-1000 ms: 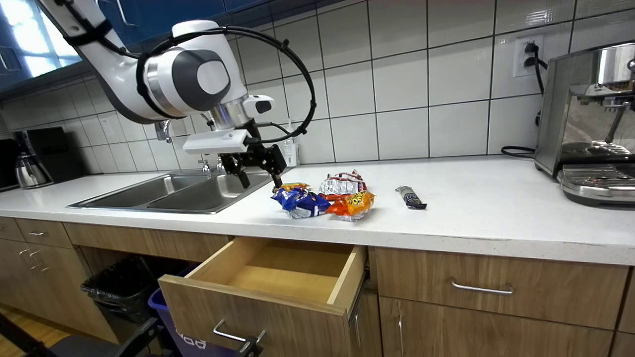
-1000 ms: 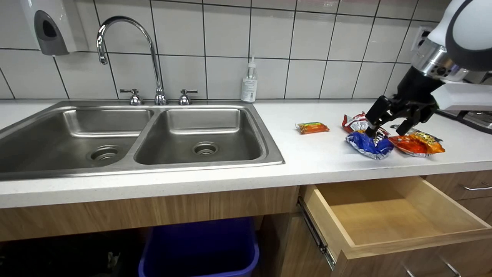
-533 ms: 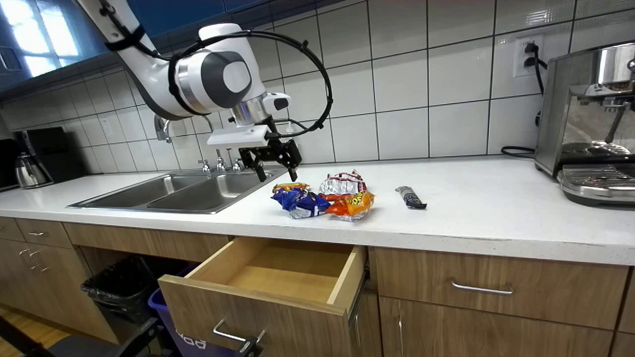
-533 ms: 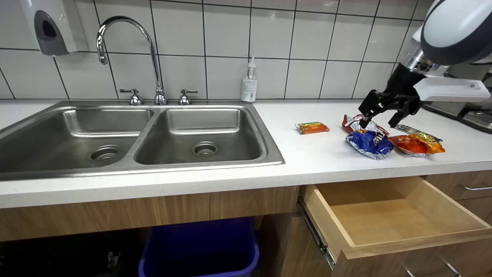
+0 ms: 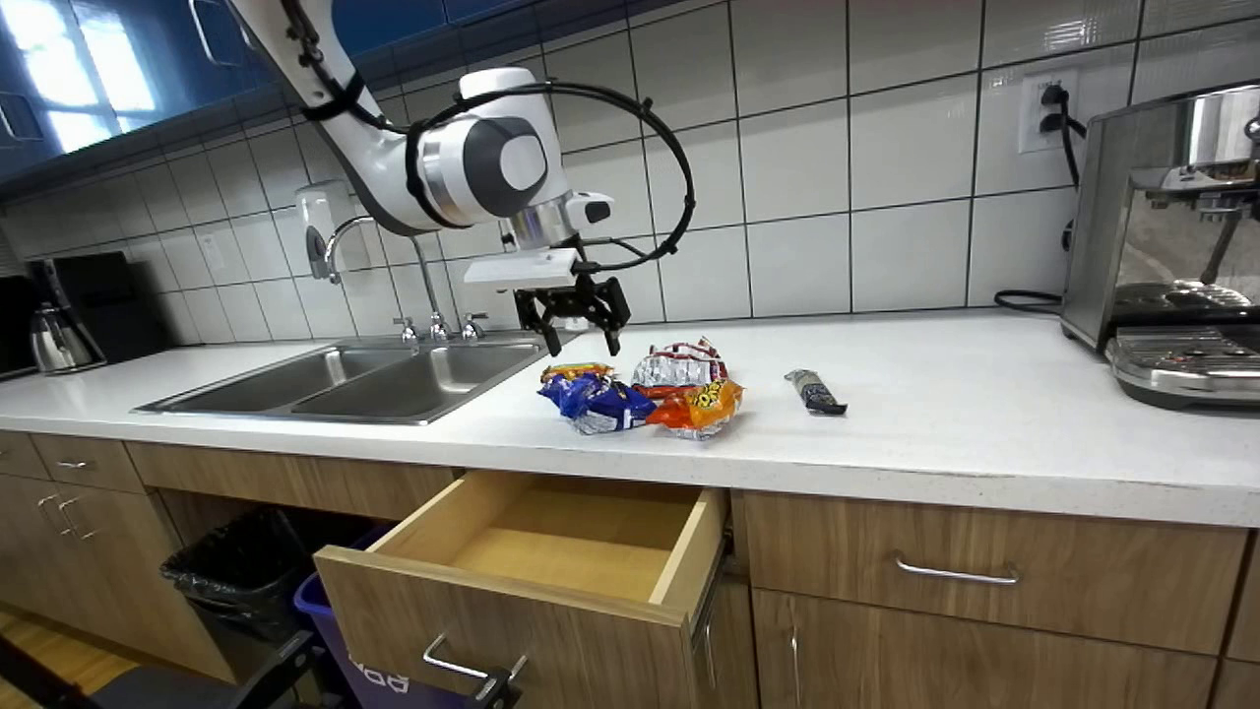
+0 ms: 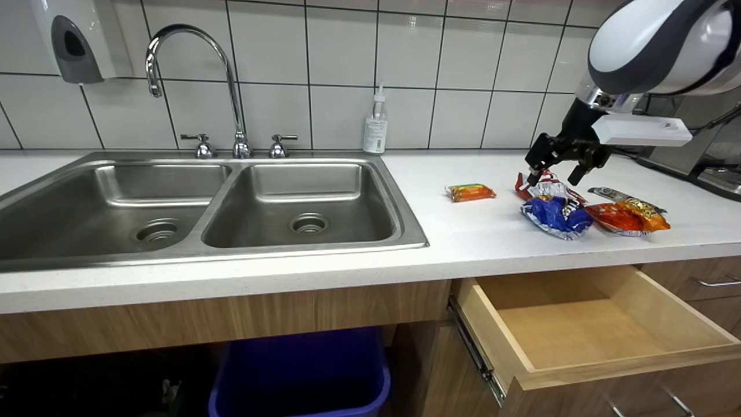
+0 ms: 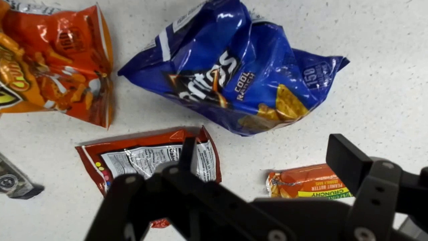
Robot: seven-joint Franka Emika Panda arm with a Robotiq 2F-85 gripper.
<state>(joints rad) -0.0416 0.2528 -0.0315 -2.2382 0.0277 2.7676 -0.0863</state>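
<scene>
My gripper (image 7: 262, 144) is open with nothing between its fingers, held above the white counter. It also shows in both exterior views (image 5: 584, 350) (image 6: 554, 178). A crumpled blue Doritos bag (image 7: 217, 77) lies in front of the fingertips in the wrist view. A red bag (image 7: 143, 154), label side up, lies partly hidden under one finger. An orange granola bar (image 7: 307, 180) lies partly hidden under the opposite finger. An orange Cheetos bag (image 7: 63, 67) and a dark-ended bar (image 7: 13, 180) lie at the wrist view's left side.
A wooden drawer (image 5: 669, 606) stands pulled out below the counter. A double steel sink (image 6: 417, 231) with a tall faucet (image 6: 231, 87) is beside the bags. A soap bottle (image 6: 375, 130) stands by the wall. A coffee machine (image 5: 1122, 217) stands on the counter. A blue bin (image 6: 382, 376) is underneath.
My open gripper has moved from beside the blue bag back towards the tiled wall, above the red bag and granola bar. The bags and bars have not moved.
</scene>
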